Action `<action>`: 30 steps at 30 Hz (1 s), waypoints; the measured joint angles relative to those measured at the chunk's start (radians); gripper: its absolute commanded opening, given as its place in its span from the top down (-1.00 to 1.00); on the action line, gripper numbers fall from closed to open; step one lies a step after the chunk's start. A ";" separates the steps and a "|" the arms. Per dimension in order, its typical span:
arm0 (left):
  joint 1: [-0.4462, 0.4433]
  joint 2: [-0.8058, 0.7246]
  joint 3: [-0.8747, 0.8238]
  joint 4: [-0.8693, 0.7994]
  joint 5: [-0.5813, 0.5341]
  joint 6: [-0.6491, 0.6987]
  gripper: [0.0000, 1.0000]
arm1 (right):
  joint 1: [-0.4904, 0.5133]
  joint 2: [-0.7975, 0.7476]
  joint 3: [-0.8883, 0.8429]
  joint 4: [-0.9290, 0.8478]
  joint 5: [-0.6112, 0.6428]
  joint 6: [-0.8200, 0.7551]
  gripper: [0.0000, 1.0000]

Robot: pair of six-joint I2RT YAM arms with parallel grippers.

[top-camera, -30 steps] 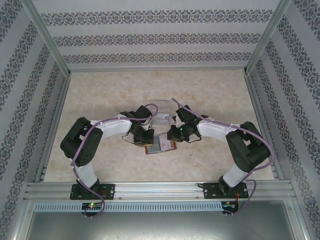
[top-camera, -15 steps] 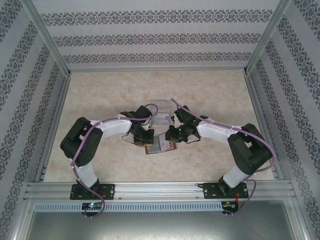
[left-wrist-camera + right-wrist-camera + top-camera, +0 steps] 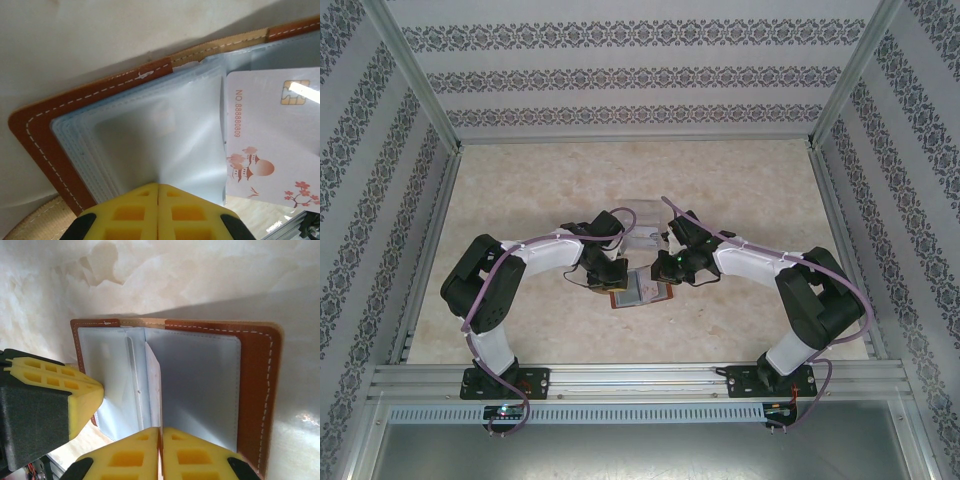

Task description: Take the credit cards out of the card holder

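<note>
Yellow ribbed pads of my left gripper are pressed flat together with no gap. The frosted clear pockets of the card holder bunch up right at their tip, but I cannot tell whether a leaf is caught in the seam. From that tip, the reddish-brown leather border with its white stitching runs from 8 o'clock round to 1 o'clock. At 3 o'clock lies a pale credit card, its gold chip, a row of digits and orange blossom print all sharp.

My right gripper is closed the same way, pad against pad. A thin whitish edge from the middle of the open holder runs down to the seam, though I cannot make out if it is pinched. The grey pocket leaves spread from 10 to 2 o'clock, with the stitched leather margin at 3 o'clock. At 9 o'clock one of my left fingers rests on the far leaf.

From above, the holder lies open on the marbled table between my two wrists, toward 6 o'clock of the tabletop's middle. Just beyond it at 12 o'clock stands a clear plastic tray.
</note>
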State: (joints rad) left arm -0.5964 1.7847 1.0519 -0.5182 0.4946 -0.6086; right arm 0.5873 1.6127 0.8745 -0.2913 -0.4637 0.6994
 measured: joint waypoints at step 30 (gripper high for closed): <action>0.000 -0.058 0.047 -0.062 -0.063 0.001 0.85 | -0.002 0.006 0.325 -0.399 0.059 -0.497 0.77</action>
State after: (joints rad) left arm -0.5964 1.7264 1.0992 -0.5804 0.4320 -0.6079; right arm 0.5854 1.6192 1.1995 -0.6903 -0.4046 0.2024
